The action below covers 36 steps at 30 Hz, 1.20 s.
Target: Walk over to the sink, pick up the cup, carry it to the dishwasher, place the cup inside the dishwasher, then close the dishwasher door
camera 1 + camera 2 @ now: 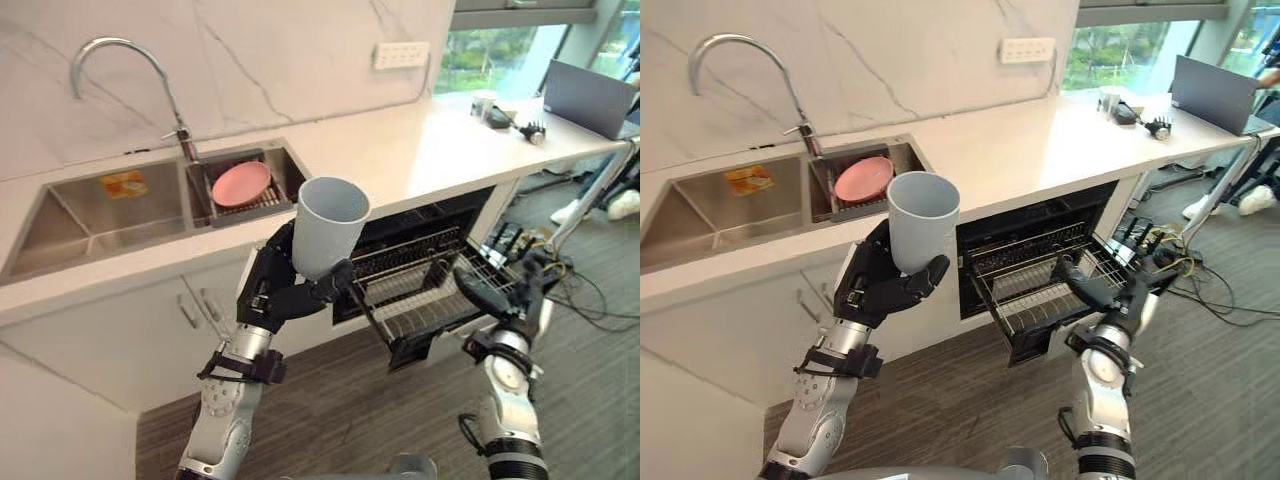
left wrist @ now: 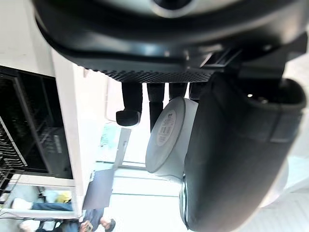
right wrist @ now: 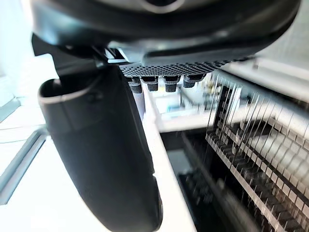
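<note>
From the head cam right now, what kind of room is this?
Likely an office or lab kitchenette: a steel double sink with a faucet, a pulled-out dishwasher rack under the white counter, and a laptop at the counter's far end.

Tally stood at one cup (image 1: 331,235), one pink plate (image 1: 241,184), one faucet (image 1: 187,147), two sink basins (image 1: 70,215), one dishwasher rack (image 1: 420,292), one laptop (image 1: 588,97), one wall socket (image 1: 401,55).

Left forearm raised upright, left hand (image 1: 272,290) wrapped round the cup (image 1: 326,238), right arm lower, right hand (image 1: 1102,292) pointing forward, fingers loosely straight
</note>
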Available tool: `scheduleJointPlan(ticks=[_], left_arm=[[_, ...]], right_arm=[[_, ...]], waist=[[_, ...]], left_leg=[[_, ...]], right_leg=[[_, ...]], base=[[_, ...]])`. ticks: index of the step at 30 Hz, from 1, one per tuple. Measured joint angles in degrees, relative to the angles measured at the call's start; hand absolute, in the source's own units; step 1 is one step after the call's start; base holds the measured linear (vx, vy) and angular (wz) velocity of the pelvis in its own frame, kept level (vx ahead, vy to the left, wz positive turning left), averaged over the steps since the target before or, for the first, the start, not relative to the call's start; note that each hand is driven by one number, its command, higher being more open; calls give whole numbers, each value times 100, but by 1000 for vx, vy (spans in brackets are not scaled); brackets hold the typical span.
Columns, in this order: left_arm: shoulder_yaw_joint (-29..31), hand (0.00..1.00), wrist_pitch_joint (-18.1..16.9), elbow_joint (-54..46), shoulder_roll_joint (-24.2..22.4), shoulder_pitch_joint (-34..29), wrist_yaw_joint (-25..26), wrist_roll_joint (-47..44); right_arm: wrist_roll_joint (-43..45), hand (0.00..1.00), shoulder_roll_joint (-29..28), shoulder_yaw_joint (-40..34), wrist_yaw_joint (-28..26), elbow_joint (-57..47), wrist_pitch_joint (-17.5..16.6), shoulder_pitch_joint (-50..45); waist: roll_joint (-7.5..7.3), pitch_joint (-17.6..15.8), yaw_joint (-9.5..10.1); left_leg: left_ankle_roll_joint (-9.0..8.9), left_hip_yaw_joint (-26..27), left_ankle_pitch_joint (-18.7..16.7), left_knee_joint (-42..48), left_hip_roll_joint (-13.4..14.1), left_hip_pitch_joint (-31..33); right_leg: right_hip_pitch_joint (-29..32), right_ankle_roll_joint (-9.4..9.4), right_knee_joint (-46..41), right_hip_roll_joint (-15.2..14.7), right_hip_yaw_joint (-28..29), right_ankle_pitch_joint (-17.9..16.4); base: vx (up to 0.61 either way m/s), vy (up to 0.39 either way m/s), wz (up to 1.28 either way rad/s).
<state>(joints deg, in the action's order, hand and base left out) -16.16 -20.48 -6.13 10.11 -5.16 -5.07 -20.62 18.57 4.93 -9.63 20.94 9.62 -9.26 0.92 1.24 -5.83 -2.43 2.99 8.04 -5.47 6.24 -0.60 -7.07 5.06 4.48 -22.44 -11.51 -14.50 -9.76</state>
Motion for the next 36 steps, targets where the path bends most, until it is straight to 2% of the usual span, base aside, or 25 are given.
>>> scheduleJointPlan(ticks=[1, 3, 5, 9, 12, 16, 18, 19, 21, 22, 23, 24, 25, 27, 28, 31, 36], left_arm=[[-17, 0, -2, 36, 20, 59, 161, 140], [-53, 0, -14, 211, -43, 116, 417, 405], [-297, 0, 2, 472, -110, 244, 704, 795], [-520, 0, 95, 664, -192, 443, 1041, 1428], [-560, 0, 165, 682, -252, 554, 1295, 1597], [-587, 0, 168, 681, -279, 656, 1556, 1632], [-646, 0, 180, 718, -277, 655, 1734, 1635], [-676, 0, 182, 748, -279, 666, 1770, 1636], [-766, 0, 262, 1024, -351, 723, 1805, 1762], [-814, 0, 276, 1082, -358, 711, 1797, 1786], [-952, 0, 301, 1137, -356, 705, 1774, 1782], [-1016, 0, 312, 1141, -359, 707, 1756, 1778], [-1097, 0, 313, 1140, -427, 713, 1751, 1765], [-1143, 0, 313, 1145, -459, 750, 1783, 1701], [-1154, 0, 318, 1144, -455, 876, 1798, 1646], [-1247, 0, 352, 1144, -451, 1036, 1893, 1584], [-1313, 0, 452, 1144, -454, 1142, 1985, 1356]], right_arm=[[185, 100, -70, 161, -183, -98, -156, 1], [491, 100, -62, 371, -449, -178, -350, 0], [790, 100, -73, 632, -646, -243, -550, -6], [1212, 100, -83, 973, -1184, -647, -941, 255], [1382, 100, -84, 1151, -1474, -755, -1077, 557], [1465, 100, -125, 1414, -1549, -834, -1115, 660], [1621, 100, -174, 1652, -1559, -846, -1115, 682], [1625, 100, -186, 1701, -1559, -863, -1115, 682], [1629, 100, -172, 1867, -1558, -1009, -1113, 696], [1627, 100, -153, 1914, -1560, -1034, -1113, 700], [1623, 100, -167, 1934, -1558, -1037, -1113, 749], [1620, 100, -166, 1945, -1552, -1038, -1116, 768], [1610, 100, -127, 1945, -1546, -1038, -1138, 782], [1591, 100, -185, 1977, -1451, -1051, -1156, 771], [1557, 100, -215, 1980, -1409, -1061, -1255, 787], [1557, 100, -311, 2007, -1332, -1061, -1327, 830], [1495, 100, -363, 2027, -1179, -1061, -1298, 924]], waist=[[-87, -37, 15], [-16, -91, 26], [82, -44, 22], [71, -51, 87], [72, -50, 146], [84, -42, 174], [171, -75, 224], [180, -82, 235], [232, -130, 242], [247, -132, 273], [255, -126, 290], [270, -118, 282], [360, -83, 269], [286, -65, 241], [279, -53, 212], [270, -47, 226], [248, -33, 257]], left_leg=[[-86, 32, -94, 24, -51, -104], [-185, 40, -269, 202, 59, -151], [-281, 29, -378, 318, 285, -160], [-363, 152, -432, 314, 480, -165], [-386, 257, -443, 285, 505, -222], [-416, 294, -526, 372, 532, -210], [-565, 371, -881, 1052, 776, 19], [-631, 362, -953, 1305, 841, 126], [-687, 154, -1017, 2395, 904, 703], [-672, 58, -1079, 2360, 865, 721], [-609, -61, -1100, 1891, 754, 707], [-595, -113, -1026, 1559, 739, 680], [-608, -102, -433, 1105, 775, 638], [-530, -13, -257, 687, 608, 427], [-445, 11, 3, 187, 411, 228], [-399, -10, 142, -82, 303, 141], [-389, -25, 150, -138, 257, 108]], right_leg=[[-127, -110, 519, 49, 6, 712], [-384, -69, 818, 164, -5, 742], [-696, -151, 1342, 447, -95, 921], [-1020, -258, 2199, 774, -18, 1329], [-1126, -273, 2431, 840, 67, 1443], [-1209, -266, 2554, 866, 91, 1480], [-1215, -323, 2553, 1050, 197, 1439], [-1216, -357, 2553, 1069, 201, 1416], [-1245, -417, 2549, 1038, 216, 1423], [-1248, -455, 2549, 997, 251, 1398], [-1233, -424, 2544, 897, 319, 1418], [-1215, -387, 2545, 875, 327, 1433], [-1206, -295, 2556, 902, 358, 1460], [-1225, -226, 2604, 754, 409, 1502], [-1211, -162, 2638, 613, 409, 1525], [-1198, -113, 2678, 534, 361, 1544], [-1232, -91, 2725, 520, 324, 1551]], base=[[95, -100, -17], [102, -162, -14], [81, -142, -5], [34, -88, -18], [29, -10, -18], [-1, 1, -2], [14, -8, -22], [34, 14, -15], [42, 34, -4], [19, 60, -20], [-8, 62, -22], [-23, 91, -23], [-5, 94, -18], [8, 103, -8], [2, 85, 8], [8, 60, 8], [4, 4, 1]])
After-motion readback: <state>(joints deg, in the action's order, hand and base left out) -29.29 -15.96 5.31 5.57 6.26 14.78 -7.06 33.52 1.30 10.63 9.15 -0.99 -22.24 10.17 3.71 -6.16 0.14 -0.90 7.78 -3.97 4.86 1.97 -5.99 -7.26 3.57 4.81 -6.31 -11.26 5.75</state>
